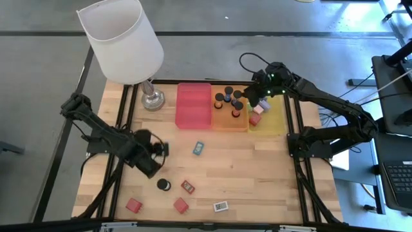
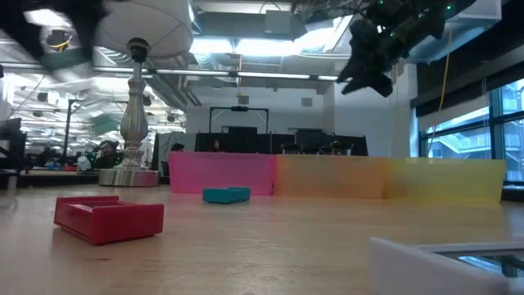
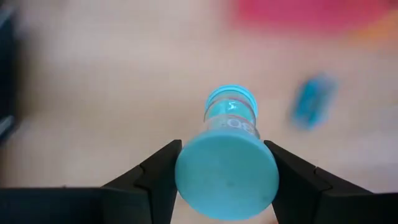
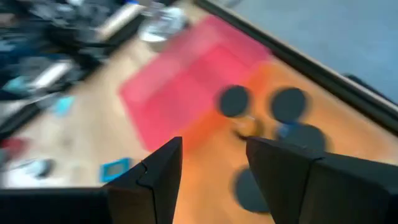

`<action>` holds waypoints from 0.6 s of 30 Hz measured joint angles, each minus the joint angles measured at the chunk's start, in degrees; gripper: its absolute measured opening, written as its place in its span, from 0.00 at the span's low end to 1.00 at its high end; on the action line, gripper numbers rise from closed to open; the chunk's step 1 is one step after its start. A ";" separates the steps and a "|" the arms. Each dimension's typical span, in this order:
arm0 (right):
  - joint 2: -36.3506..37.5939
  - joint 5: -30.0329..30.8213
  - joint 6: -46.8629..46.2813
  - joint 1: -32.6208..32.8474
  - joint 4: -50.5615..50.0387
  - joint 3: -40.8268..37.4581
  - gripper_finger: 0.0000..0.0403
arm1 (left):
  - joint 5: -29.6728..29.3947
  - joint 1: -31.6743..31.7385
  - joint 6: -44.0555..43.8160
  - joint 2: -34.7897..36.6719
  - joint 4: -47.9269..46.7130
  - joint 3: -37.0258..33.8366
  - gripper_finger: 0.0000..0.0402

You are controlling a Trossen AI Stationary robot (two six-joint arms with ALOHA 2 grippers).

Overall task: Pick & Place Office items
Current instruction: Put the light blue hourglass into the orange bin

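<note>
Teal-topped cylinder (image 3: 227,174) sits clamped in left claw (image 3: 225,177); right claw (image 4: 211,171) gapes above orange tray (image 1: 230,122).

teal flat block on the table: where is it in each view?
High: teal block mid-table, in front of the red tray.
Low: centre-left, before the same tray.
Left wrist: blurred, beyond the held teal-topped cylinder.
Right wrist, apart from the tray.
Shared landmark: red tray.
</note>
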State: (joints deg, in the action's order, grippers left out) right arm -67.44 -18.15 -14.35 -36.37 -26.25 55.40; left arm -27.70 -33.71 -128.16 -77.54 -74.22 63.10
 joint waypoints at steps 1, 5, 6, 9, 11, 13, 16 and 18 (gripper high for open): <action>0.00 -2.00 0.06 0.26 1.10 0.00 0.45 | -4.83 0.98 0.97 0.62 0.29 0.43 0.48; 0.00 -6.86 1.46 1.89 4.22 0.00 0.45 | -22.75 5.32 6.77 2.16 4.74 1.66 0.48; 0.00 -7.27 1.95 2.40 4.75 0.00 0.45 | -25.63 6.58 9.22 2.30 7.09 1.83 0.48; 0.00 -7.37 5.16 4.24 6.90 0.00 0.45 | -29.24 10.57 19.42 2.50 15.87 2.03 0.49; 0.00 -7.30 8.78 5.52 9.54 0.00 0.45 | -29.19 13.34 27.86 2.40 23.15 2.03 0.50; 0.00 -6.64 11.99 7.26 13.44 0.00 0.45 | -29.21 15.94 36.55 2.11 31.66 2.03 0.50; 0.00 -6.52 14.09 9.20 19.85 0.00 0.46 | -28.63 19.43 50.14 2.08 43.80 2.03 0.50; 0.00 -6.57 14.41 9.99 23.71 0.00 0.49 | -28.03 21.36 57.58 2.08 50.69 2.07 0.49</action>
State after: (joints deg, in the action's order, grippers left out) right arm -67.44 -24.72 0.06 -26.38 -2.54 55.40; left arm -55.73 -12.35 -70.58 -75.46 -23.54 65.17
